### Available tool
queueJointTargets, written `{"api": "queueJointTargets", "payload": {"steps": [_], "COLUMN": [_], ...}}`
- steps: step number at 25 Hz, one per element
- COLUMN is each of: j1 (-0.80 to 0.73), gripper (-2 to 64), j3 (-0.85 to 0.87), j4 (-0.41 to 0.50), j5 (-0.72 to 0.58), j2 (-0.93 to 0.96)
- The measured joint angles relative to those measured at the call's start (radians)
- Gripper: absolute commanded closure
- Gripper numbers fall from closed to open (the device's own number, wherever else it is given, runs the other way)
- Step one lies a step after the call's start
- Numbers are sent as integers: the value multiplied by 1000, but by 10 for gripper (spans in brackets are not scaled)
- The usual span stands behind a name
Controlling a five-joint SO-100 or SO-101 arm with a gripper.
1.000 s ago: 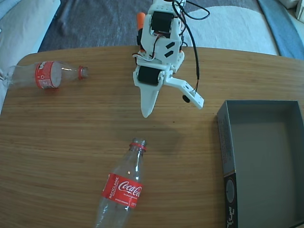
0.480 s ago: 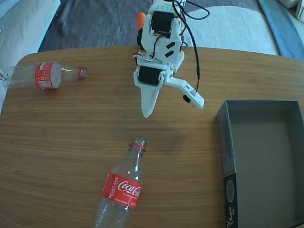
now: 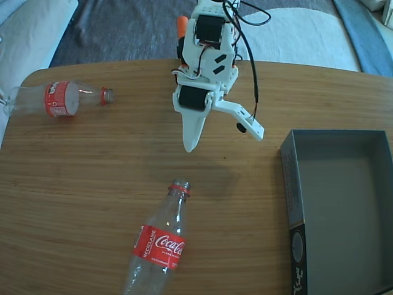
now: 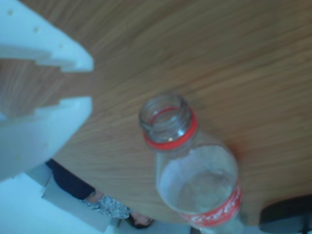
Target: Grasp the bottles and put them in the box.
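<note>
- The white gripper [image 3: 222, 139] hangs above the wooden table [image 3: 80, 178], jaws nearly shut and nothing between them; one pointed finger aims down toward the nearer bottle, the wrist camera's mount angles out to the right in the fixed view.
- The nearer bottle [image 3: 158, 243] lies on its side at the lower middle of the fixed view, open mouth pointing up toward the gripper, red label facing the camera, base running off the bottom edge.
- There is clear wood between that bottle's mouth and the fingertip; they are near but apart.
- In the wrist view the same bottle [image 4: 195, 168] shows mouth-first, red neck ring around an uncapped opening, with the two white fingers [image 4: 39, 131] off to the left and a narrow gap between them there.
- The second bottle [image 3: 56, 97] lies on its side at the far left of the table, close to the table's edge, mouth pointing right, well apart from the arm.
- The box [image 3: 292, 184] sits at the right side, dark grey, low walls, open top, with black-and-white print on its near left wall.
- Neither bottle is in the box; the floor that shows is bare.
- A black cable [image 3: 250, 58] loops down the arm's right side.
- Beyond the table: dark and pale fabric surfaces, too soft in detail to name.
- Nothing lies on the wood between the nearer bottle and the box.
</note>
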Motion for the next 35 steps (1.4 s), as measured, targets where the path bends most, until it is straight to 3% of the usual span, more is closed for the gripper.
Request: {"api": "queueJointTargets", "payload": {"steps": [14, 21, 35], "j1": [3, 5, 5], "gripper": [589, 583, 582], "j3": [-92, -250, -680], "j4": [0, 0, -9], "j5": [0, -3, -589], "j2": [-28, -290, -782]}}
